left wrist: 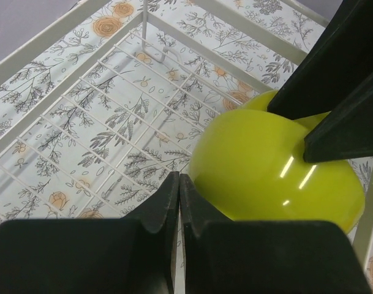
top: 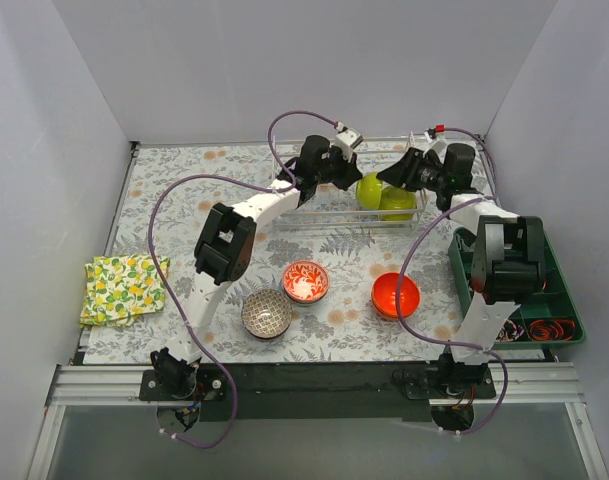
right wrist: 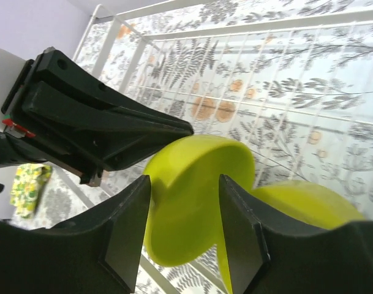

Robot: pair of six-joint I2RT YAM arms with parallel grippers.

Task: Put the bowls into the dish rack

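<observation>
The wire dish rack [top: 314,212] stands at the back of the table. Two lime-green bowls [top: 369,190] [top: 397,203] stand in its right end. My left gripper [top: 349,177] is shut and empty, its tips [left wrist: 179,177] just beside one lime-green bowl [left wrist: 266,165] over the rack's wires [left wrist: 113,79]. My right gripper [top: 391,178] is open, its jaws [right wrist: 185,180] either side of the tilted lime-green bowl [right wrist: 186,208]; the other lime-green bowl [right wrist: 302,205] is to its right. On the table in front lie the red-and-white bowl [top: 305,282], the orange-red bowl [top: 396,295] and the brown-and-white bowl [top: 266,313]. The pale blue-green bowl is out of view.
A dark green compartmented tray [top: 559,300] sits at the right edge beside the right arm. A yellow-green patterned cloth [top: 124,287] lies at the left. White walls close in the table on three sides. The left part of the rack holds no bowls.
</observation>
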